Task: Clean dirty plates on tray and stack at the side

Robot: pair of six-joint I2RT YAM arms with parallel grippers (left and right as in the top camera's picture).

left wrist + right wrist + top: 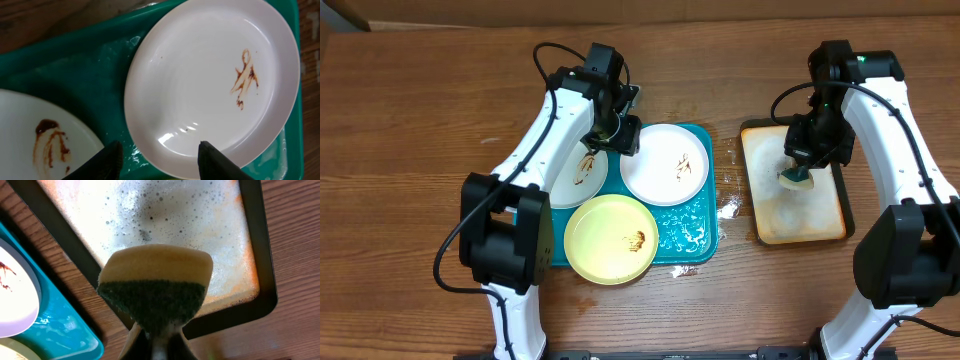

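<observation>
Bright, even light from above falls on the wooden table (pixel 420 120), casting only faint, soft shadows. Small glints shine on the white plate (pixel 212 85) at the left wrist, where the dark fingers (pixel 215 162) blur at the frame's edge. The sponge (pixel 155 285) at the right wrist looks slightly soft.

You get only a narrow strip of wooden table (pixel 728 165) between the teal rectangular plastic tray (pixel 695 215) and black-rimmed tan tray (pixel 815 215).

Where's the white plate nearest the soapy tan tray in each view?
Overhead: white plate, upper right of the teal tray.
Left wrist: fills centre and right.
Right wrist: sliver at left edge.
Shared landmark: the teal tray under it.
</observation>
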